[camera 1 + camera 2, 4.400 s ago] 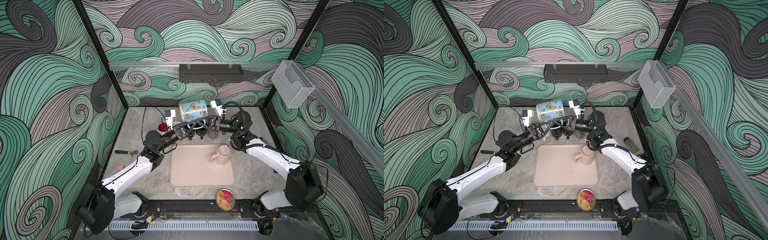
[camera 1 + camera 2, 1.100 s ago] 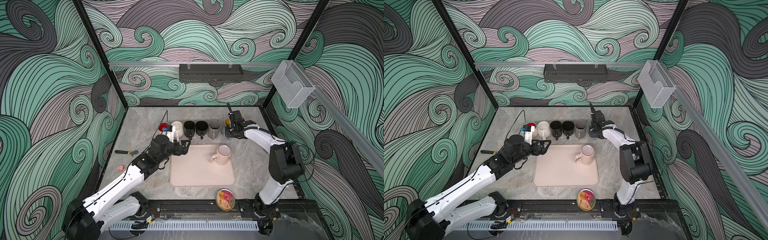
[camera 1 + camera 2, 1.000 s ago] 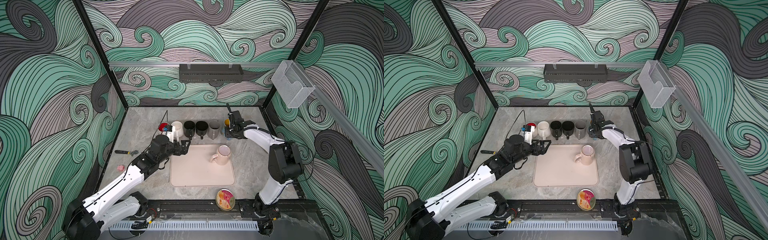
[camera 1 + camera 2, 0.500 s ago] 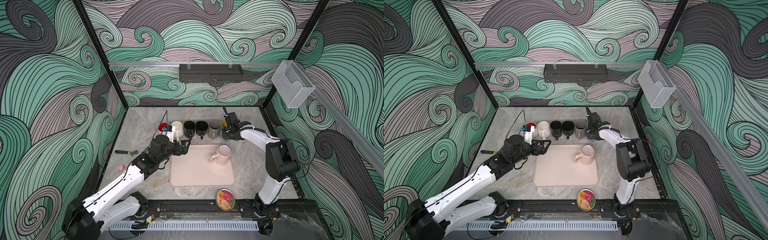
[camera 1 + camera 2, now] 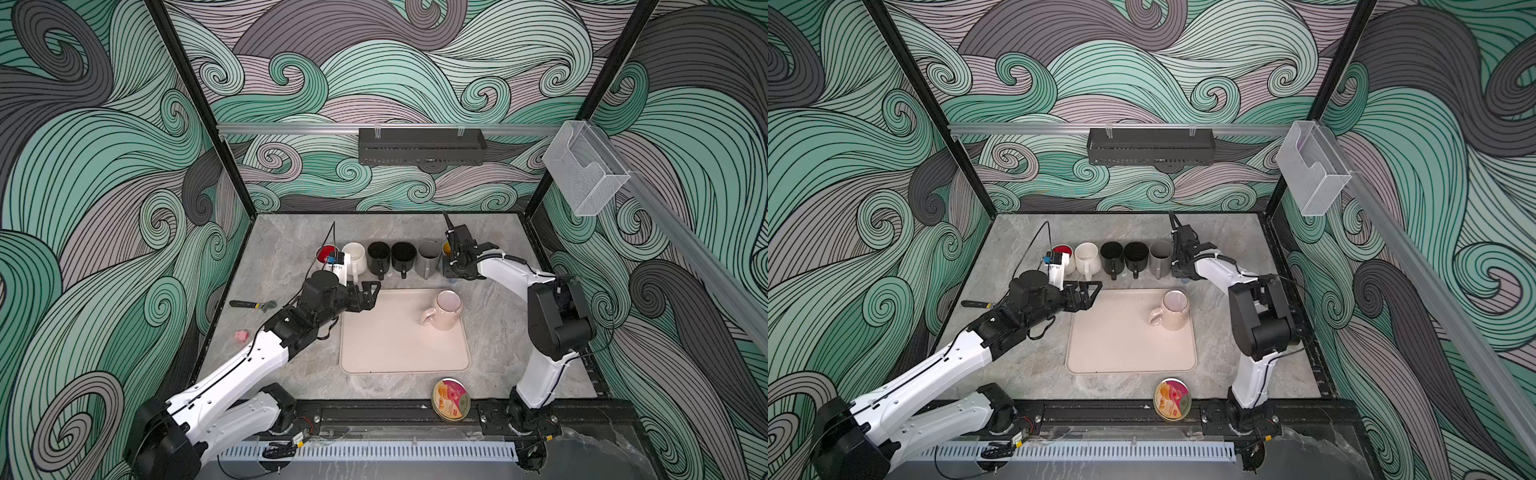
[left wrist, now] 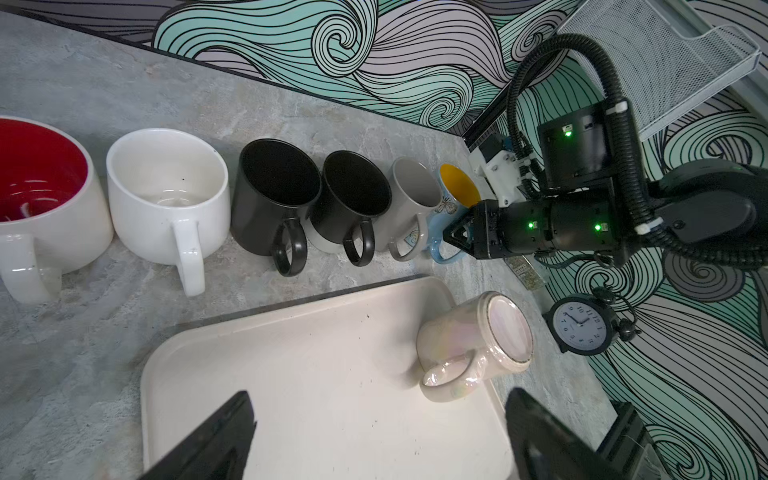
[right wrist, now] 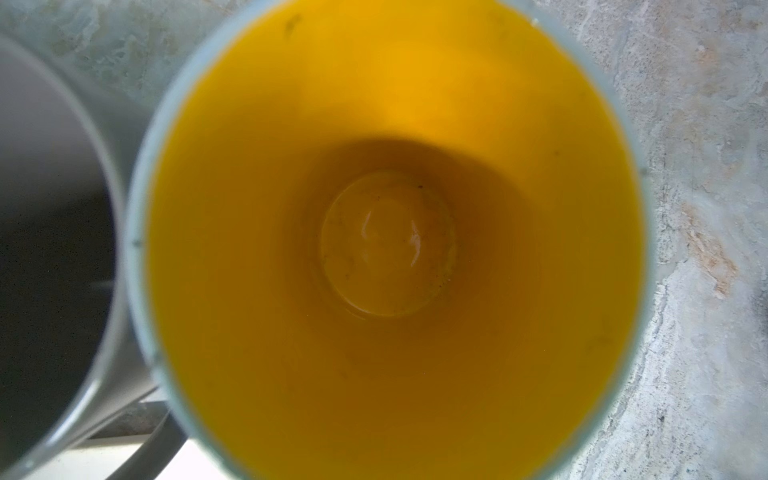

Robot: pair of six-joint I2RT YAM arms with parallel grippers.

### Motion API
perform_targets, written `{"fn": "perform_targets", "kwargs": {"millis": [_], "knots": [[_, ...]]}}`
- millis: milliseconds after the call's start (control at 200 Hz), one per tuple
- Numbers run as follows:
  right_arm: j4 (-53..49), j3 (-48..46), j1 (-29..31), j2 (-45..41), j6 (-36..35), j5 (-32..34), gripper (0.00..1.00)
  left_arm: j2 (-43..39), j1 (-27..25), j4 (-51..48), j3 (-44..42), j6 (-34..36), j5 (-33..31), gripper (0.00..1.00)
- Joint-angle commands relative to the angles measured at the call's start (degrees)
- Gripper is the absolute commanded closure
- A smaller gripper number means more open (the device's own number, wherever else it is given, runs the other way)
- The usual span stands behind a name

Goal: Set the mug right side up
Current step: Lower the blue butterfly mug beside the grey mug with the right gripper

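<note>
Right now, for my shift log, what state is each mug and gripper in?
Pearly pink ceramic mug: upside down on the beige tray.
Blue butterfly-print mug, yellow inside: upright.
Row of five other mugs: upright.
Left gripper: open, empty.
Right gripper: shut on the blue butterfly-print mug.

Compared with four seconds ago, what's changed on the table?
The butterfly mug came down to stand upright beside the grey mug; the left gripper let go and pulled back, open. The right gripper still holds it. The pink mug stays upside down.
</note>
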Motion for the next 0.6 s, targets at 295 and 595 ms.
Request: {"fn": "perform_targets", "kwargs": {"millis": [295, 595], "knots": [[0.0, 0.7, 2.5, -5.4, 2.1, 1.7, 0.72, 0.5, 0.2, 0.3, -0.3, -0.5, 1.9, 0.05], [-1.8, 0.0, 2.7, -9.5, 1.7, 2.5, 0.66, 2.3, 0.2, 0.8, 0.2, 0.0, 4.2, 0.04]]}}
